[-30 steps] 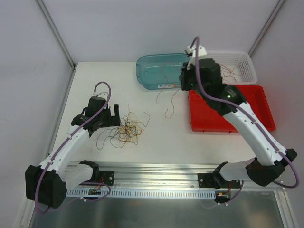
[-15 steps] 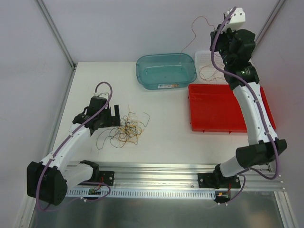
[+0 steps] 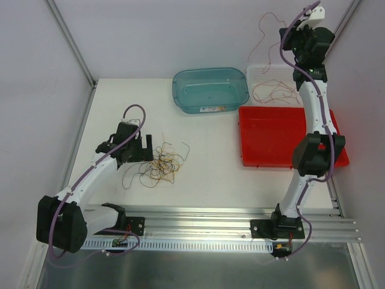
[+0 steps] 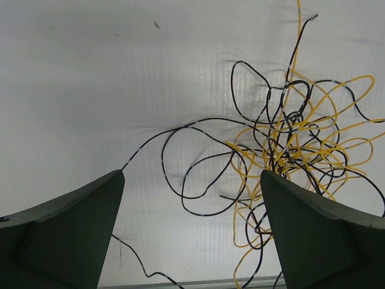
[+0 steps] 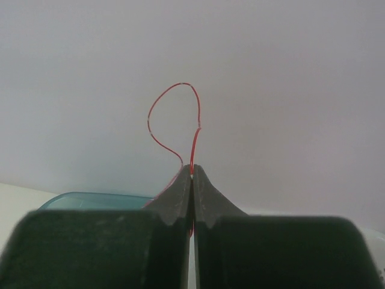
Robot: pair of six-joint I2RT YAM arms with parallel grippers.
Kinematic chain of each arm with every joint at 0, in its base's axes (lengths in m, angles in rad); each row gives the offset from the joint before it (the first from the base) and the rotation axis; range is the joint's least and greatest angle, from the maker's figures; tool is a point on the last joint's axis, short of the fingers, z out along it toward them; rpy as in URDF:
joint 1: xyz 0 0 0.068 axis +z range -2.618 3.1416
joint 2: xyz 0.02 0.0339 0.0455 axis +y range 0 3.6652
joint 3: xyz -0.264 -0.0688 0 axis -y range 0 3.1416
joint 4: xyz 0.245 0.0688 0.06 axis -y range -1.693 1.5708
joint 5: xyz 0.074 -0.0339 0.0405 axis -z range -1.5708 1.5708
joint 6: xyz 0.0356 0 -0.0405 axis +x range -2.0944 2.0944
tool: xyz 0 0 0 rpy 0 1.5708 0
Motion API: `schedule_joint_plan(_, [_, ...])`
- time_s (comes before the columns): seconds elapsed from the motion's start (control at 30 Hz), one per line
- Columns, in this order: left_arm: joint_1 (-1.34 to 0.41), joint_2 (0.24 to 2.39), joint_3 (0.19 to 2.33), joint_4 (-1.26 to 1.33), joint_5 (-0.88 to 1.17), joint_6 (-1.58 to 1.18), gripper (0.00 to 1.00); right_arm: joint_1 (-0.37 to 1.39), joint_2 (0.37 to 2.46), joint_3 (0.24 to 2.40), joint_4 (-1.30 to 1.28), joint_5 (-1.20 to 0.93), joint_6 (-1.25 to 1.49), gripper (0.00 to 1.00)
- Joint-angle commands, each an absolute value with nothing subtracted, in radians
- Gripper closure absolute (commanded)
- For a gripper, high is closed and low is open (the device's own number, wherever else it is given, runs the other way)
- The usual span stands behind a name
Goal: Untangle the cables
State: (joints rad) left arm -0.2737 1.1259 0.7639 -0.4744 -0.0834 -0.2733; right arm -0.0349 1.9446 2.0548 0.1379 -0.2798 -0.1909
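A tangle of thin yellow-orange and dark cables (image 3: pixel 161 165) lies on the white table, left of centre. My left gripper (image 3: pixel 146 147) sits open at its left edge. In the left wrist view the left gripper (image 4: pixel 192 174) is open above a loose black loop, with the yellow and black tangle (image 4: pixel 295 141) by its right finger. My right gripper (image 3: pixel 285 36) is raised high at the back right, shut on a red-brown cable (image 3: pixel 262 36). That cable hangs down into the white basket (image 3: pixel 255 71). In the right wrist view the right gripper (image 5: pixel 192 170) pinches the red cable (image 5: pixel 174 90), which loops above the fingertips.
A teal bin (image 3: pixel 180 99) stands at the back centre and also shows in the right wrist view (image 5: pixel 90 198). A red tray (image 3: pixel 271 144) lies on the right, in front of the white basket, which holds more red-brown cable (image 3: pixel 277 91). Grey walls enclose the table.
My right arm has swung from over the teal bin up and to the back right, carrying the red-brown cable over the white basket. The left arm has barely moved.
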Motion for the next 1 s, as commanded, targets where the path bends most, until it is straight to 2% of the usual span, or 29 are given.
schedule_joint_plan(0.0, [-0.273, 1.16, 0.775, -0.457, -0.101, -0.253, 0.02, -0.087, 2.019, 2.121, 0.307, -0.417, -0.036, 0.99])
schedule_joint_plan(0.13, [-0.273, 1.193, 0.785, -0.459, -0.1, -0.247, 0.02, -0.146, 2.086, 2.042, 0.365, -0.465, 0.083, 0.99])
schedule_joint_plan(0.33, [-0.272, 1.218, 0.793, -0.459, -0.1, -0.244, 0.02, -0.204, 2.103, 1.855, 0.414, -0.453, 0.089, 0.99])
schedule_joint_plan(0.47, [-0.273, 1.221, 0.793, -0.457, -0.098, -0.242, 0.02, -0.255, 2.089, 1.692, 0.488, -0.396, 0.13, 0.99])
schedule_joint_plan(0.63, [-0.273, 1.223, 0.795, -0.459, -0.097, -0.242, 0.03, -0.327, 2.065, 1.588, 0.526, -0.351, 0.172, 0.99])
schedule_joint_plan(0.97, [-0.273, 1.23, 0.795, -0.459, -0.094, -0.242, 0.03, -0.4, 2.075, 1.558, 0.5, -0.255, 0.259, 0.99])
